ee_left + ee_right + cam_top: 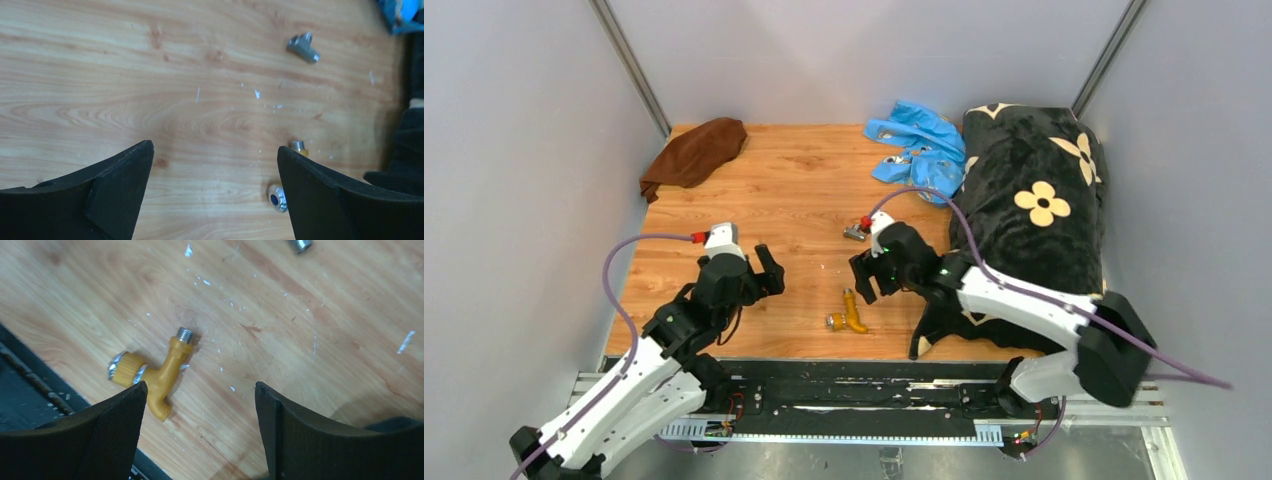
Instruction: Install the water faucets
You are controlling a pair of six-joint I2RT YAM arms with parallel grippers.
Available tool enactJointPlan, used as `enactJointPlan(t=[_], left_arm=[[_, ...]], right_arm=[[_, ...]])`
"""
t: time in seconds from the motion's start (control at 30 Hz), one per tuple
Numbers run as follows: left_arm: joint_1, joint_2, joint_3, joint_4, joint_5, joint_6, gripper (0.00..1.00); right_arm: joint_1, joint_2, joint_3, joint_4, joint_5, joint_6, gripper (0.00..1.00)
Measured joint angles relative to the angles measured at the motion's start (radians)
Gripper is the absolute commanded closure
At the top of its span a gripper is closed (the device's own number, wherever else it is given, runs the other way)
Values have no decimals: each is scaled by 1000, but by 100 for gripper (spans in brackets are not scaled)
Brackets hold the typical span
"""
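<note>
Looking down from your right pincer (200,387), you see its jaws spread wide with nothing between them; the brass-orange tap spout (160,372) lies flat on the wooden table (300,340) just beyond the tip of one finger, off to that side of the gap; the silver-grey T-fitting (300,245) lies farther ahead, toward the other finger's side. Your left pincer (215,150) also stands fully open and empty; the spout peeks out past the finger on the right of its wrist view, partly hidden; the T-fitting sits well ahead on that same side. From above, the spout lies between your two pincers, nearer the right one.
</note>
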Motion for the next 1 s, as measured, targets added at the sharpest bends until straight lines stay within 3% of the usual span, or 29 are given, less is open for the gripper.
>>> enactJointPlan(t=[0.1, 0.2, 0.33, 0.47, 0.6, 1.0], left_arm=[[0, 66, 2, -13, 50, -14, 2], [-1, 82, 2, -36, 74, -42, 2], [-1, -19, -10, -45, 70, -75, 2], [-1, -140, -27, -65, 66, -87, 2], [-1, -119, -24, -83, 82, -83, 2], [-1, 16, -9, -65, 220, -28, 2]], right_arm=[[5, 155, 96, -79, 0, 5, 22], [-24, 326, 277, -210, -10, 15, 36], [-61, 478, 443, -298, -7, 7, 55], [-117, 587, 528, -334, -22, -25, 46], [-161, 670, 588, -340, -18, -82, 37], [-200, 905, 825, -343, -57, -229, 41]])
